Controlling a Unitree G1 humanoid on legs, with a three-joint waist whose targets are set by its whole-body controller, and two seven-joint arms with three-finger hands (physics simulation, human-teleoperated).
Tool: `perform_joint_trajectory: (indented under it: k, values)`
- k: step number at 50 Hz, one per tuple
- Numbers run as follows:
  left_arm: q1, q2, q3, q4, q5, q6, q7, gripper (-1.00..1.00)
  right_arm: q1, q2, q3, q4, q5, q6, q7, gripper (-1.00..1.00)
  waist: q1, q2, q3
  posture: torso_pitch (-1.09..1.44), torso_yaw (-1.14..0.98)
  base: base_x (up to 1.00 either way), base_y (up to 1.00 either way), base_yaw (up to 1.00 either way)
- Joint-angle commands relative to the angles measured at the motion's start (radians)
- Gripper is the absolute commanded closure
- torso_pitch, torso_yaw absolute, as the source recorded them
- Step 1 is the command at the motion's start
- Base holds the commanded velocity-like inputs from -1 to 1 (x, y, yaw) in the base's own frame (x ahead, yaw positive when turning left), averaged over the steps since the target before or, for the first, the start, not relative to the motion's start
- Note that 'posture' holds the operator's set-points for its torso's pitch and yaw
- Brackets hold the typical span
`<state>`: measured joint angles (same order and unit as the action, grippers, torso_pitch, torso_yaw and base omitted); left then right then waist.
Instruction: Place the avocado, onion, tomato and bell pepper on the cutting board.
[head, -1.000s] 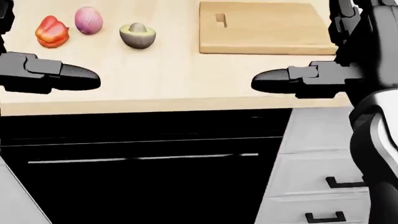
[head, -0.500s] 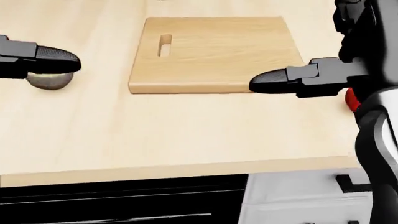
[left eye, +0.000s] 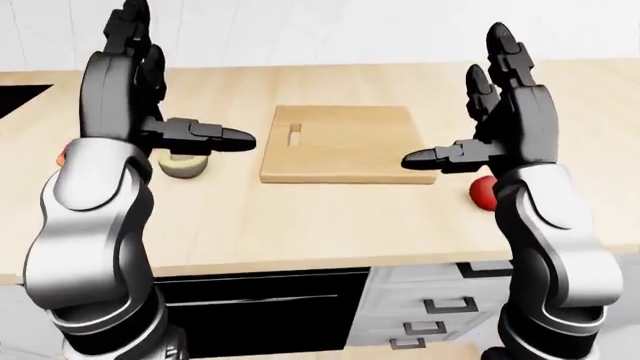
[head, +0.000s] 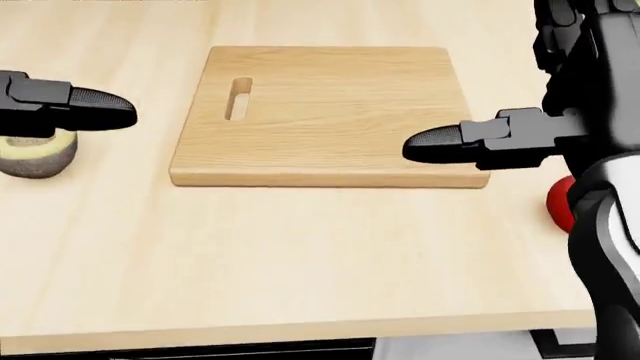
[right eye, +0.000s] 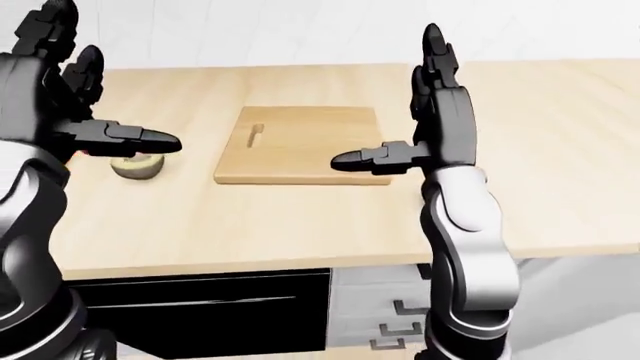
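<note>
The wooden cutting board (head: 330, 112) lies bare in the middle of the pale counter (head: 280, 262). A halved avocado (head: 35, 154) sits to its left, just under my left thumb. A red tomato (head: 558, 202) shows beside the board's lower right corner, partly behind my right forearm. A sliver of red, probably the bell pepper (left eye: 62, 155), peeks out behind my left arm. The onion is hidden. My left hand (left eye: 190, 79) and right hand (left eye: 455, 97) are raised above the counter, fingers upright and thumbs pointing inward, both open and holding nothing.
A black cooktop corner (left eye: 20, 94) shows at the left edge of the left-eye view. Below the counter are a black oven front (left eye: 260, 307) and white drawers (left eye: 430, 304). A white wall runs behind the counter.
The camera has moved closer and to the right: the board slid to the middle of the head view, pepper and onion left it, the tomato came in. Both hands keep their open pose.
</note>
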<state>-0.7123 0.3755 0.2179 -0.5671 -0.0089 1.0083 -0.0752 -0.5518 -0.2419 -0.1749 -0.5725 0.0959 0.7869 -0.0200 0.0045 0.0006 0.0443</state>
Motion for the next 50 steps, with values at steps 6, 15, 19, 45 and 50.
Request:
perform_joint_trajectory:
  k: [6,15,19,45,50]
  values:
    - [-0.026,0.012,0.014,-0.032,0.011,-0.036,0.005,-1.0,-0.028,-0.004,-0.002,-0.025,-0.021,-0.043,0.009,-1.0,-0.005,-0.003,-0.026,0.0,0.0,0.03,0.06,0.0]
    - [-0.036,0.013,0.01,-0.033,0.017,-0.026,0.003,-1.0,-0.019,-0.002,-0.014,-0.034,-0.011,-0.044,0.012,-1.0,0.0,0.057,-0.027,0.0,0.0,0.05,0.08,0.0]
    - [-0.05,0.012,0.004,-0.026,0.023,-0.024,0.001,-1.0,-0.017,-0.001,-0.016,-0.03,0.001,-0.043,0.007,-1.0,-0.003,0.04,-0.006,0.0,0.0,0.04,0.05,0.0]
    - [-0.035,0.029,0.025,-0.053,0.016,-0.008,-0.001,-1.0,0.021,-0.049,-0.076,-0.022,0.0,-0.019,-0.04,-1.0,-0.006,-0.002,-0.025,0.0,0.0,0.05,0.0,0.0]
    - [-0.043,0.035,0.028,-0.056,0.015,0.001,-0.001,-1.0,0.033,-0.097,-0.132,-0.06,-0.002,0.047,-0.038,-1.0,0.001,-0.009,-0.022,0.0,0.0,0.0,0.0,0.0]
